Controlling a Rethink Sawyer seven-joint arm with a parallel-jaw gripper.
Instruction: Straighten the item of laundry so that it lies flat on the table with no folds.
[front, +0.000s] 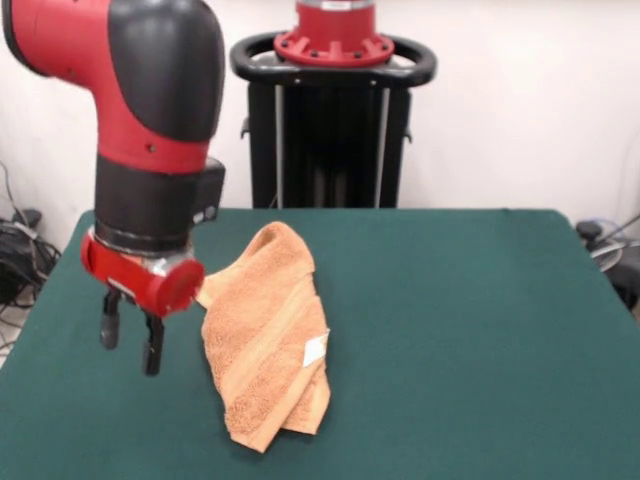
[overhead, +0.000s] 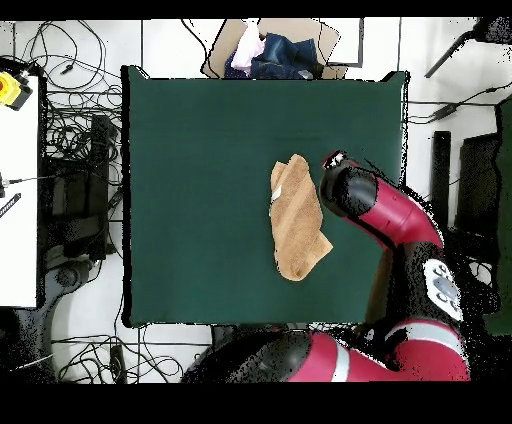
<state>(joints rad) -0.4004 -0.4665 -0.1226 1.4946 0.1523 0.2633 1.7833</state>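
The gripper is hanging above the table with its two fingers parted and holding nothing, just at the towel's nine o'clock side. The towel is lying bunched and folded lengthwise near the table's middle, its white tag showing.

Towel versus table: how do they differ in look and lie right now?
The towel is orange-tan and looped terry; the table is dark green and smooth. The towel is bunched in folds, with a white tag showing; the table top lies flat. The towel covers only a small patch of the much larger table. The tool hangs beside the towel, open, holding nothing.
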